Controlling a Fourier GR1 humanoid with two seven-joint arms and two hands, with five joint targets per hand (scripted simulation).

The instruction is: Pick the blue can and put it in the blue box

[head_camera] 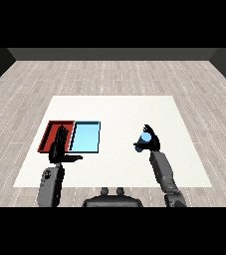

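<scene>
At the left of the white table [114, 107] the red tray [51, 130] and the blue tray [86, 137] lie side by side, touching along one long edge, their long sides running away from the robot. The left hand [60, 147] stands over the red tray's near right corner, fingers straight and upward, thumb stuck out toward the blue tray — holding nothing.

Between the trays and the other arm is a stretch of bare table. Then the right hand [148, 140], well apart from the trays, with its fingers and thumb curled round the blue can [145, 137]; only part of the can shows between them, so I cannot tell whether it stands upright or tilts, nor whether it is off the table.

What the coming move turns on, as I judge it: the blue tray lies straight to the left of the can-holding hand — a sideways carry across the bare table, stopping short of the red tray. The left hand is nearer the trays but plays no part.
</scene>
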